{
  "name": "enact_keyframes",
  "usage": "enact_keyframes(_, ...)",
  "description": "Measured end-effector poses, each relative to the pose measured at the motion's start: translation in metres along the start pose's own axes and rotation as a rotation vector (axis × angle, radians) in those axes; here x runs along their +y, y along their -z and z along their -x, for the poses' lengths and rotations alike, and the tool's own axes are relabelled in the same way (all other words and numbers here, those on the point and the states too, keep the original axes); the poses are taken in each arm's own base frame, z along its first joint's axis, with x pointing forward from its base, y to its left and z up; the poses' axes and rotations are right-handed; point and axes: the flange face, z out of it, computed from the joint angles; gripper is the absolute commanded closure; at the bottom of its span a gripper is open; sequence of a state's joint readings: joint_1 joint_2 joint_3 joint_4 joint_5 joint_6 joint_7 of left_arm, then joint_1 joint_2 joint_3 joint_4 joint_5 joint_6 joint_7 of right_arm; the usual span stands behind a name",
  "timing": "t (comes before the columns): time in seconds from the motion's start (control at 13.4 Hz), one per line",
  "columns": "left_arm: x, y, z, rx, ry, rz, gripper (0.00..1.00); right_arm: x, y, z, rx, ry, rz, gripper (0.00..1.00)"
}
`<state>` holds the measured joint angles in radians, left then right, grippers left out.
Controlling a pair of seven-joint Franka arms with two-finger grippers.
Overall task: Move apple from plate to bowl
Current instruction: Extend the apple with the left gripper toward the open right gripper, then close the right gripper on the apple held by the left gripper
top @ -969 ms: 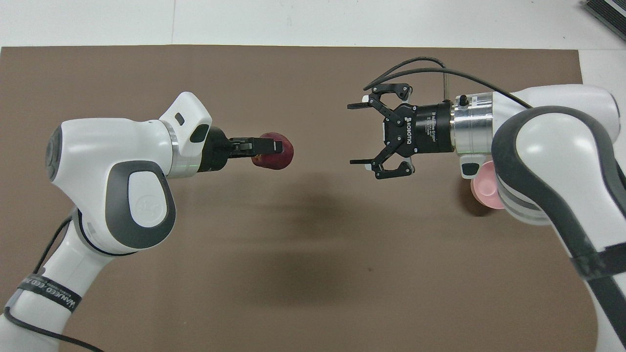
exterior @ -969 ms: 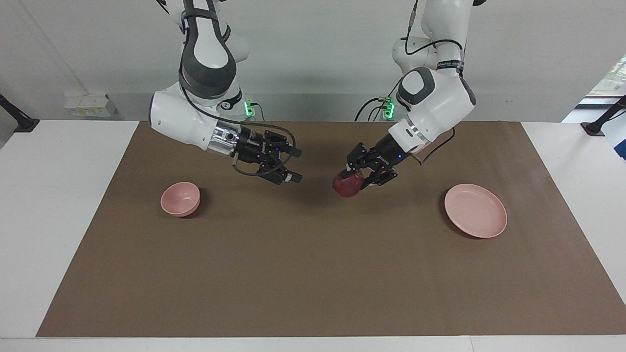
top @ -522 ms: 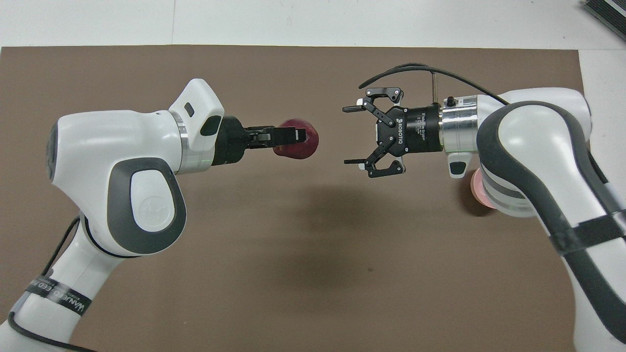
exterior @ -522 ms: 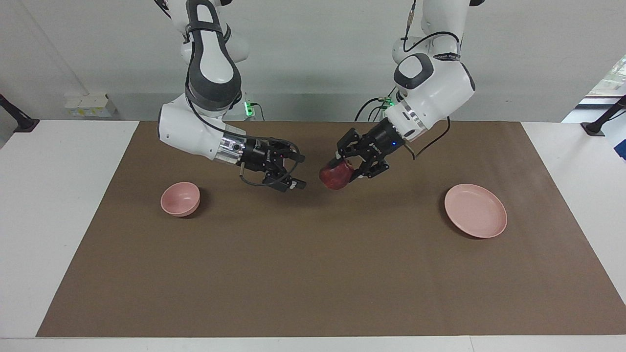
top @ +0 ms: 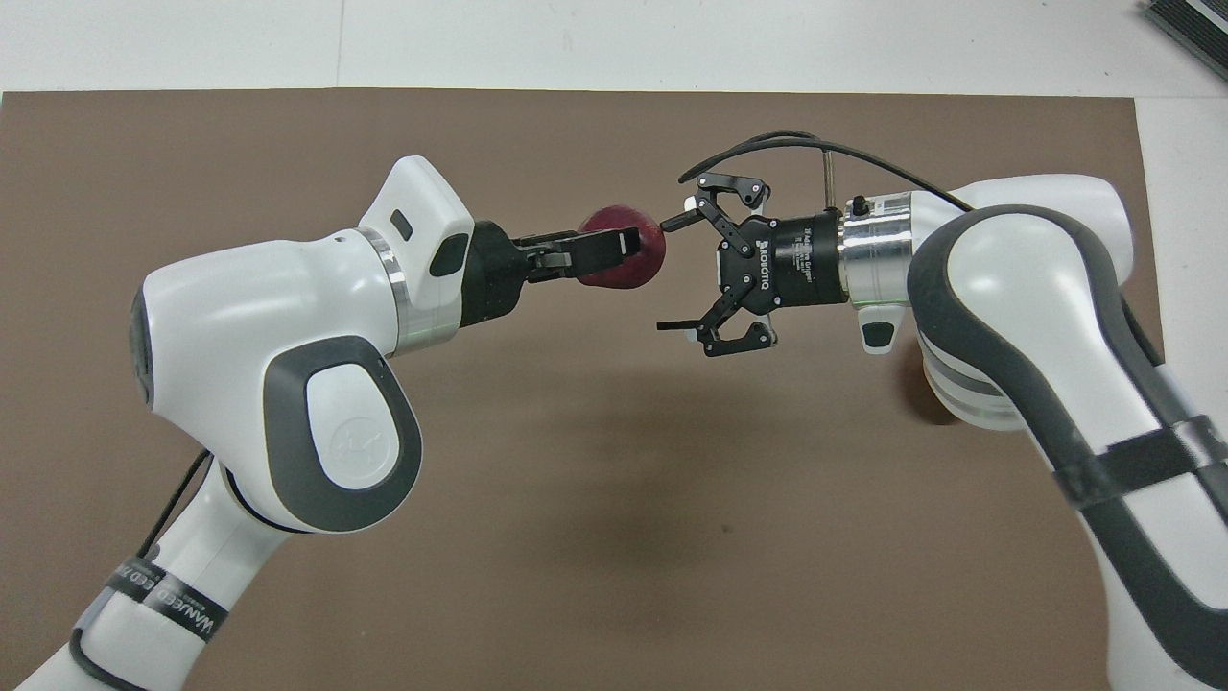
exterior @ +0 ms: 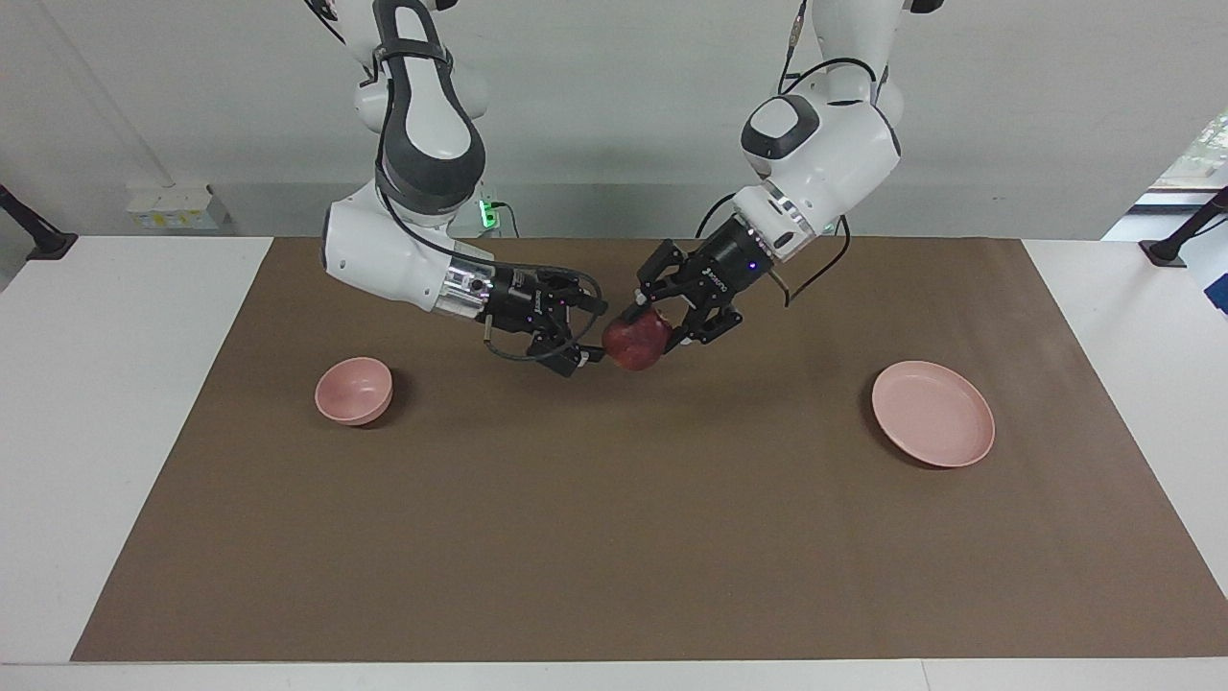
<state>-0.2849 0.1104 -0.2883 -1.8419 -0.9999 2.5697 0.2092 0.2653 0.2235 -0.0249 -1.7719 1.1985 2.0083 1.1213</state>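
- Apple point(exterior: 635, 341), small, round, dark red: I see it up in the air over the middle of the brown mat point(exterior: 614, 537), well clear of the flat pale pink plate point(exterior: 932, 413) at the left arm's end of the table.
- My left gripper point(exterior: 650, 331) has its fingers clamped on the apple, one over the top and one underneath as the overhead view shows it, and it points the fruit toward the right arm.
- My right gripper point(exterior: 587, 333) stands with its fingers spread wide and grips nothing; the apple sits right at its fingertips, at the mouth of the opening, and I cannot tell whether a tip already touches the skin.
- The relation I judge the coming move turns on: the apple lies off the right gripper's centre line, in front of its upper finger in the overhead view, and the right fingers spread across the line of the left pair, so the two grips should not collide.
- The small deep pale pink bowl point(exterior: 354, 390) sits on the mat toward the right arm's end, so the right arm is plainly the nearer one to finish the task.
- Room looks generous: bare mat lies under the handover and between it and the bowl.
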Motion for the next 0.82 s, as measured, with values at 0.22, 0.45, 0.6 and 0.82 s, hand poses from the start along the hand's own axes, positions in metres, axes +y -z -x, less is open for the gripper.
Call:
enact_keyframes(0.22,0.007,-0.005,0.006,-0.012,0.009,0.009,1.0,-0.003,0.009,0.002,-0.012,0.004,0.003,0.0)
enact_keyframes(0.45,0.017,-0.011,0.014,-0.031,0.018,0.021,1.0,-0.01,0.023,0.002,-0.026,0.008,0.003,0.0)
enact_keyframes(0.6,0.021,-0.013,0.017,-0.037,0.034,0.025,1.0,-0.01,0.021,0.001,-0.03,0.012,0.014,0.0)
enact_keyframes(0.82,0.027,-0.016,0.023,-0.047,0.041,0.03,1.0,-0.005,0.005,0.008,-0.035,0.023,0.04,0.35)
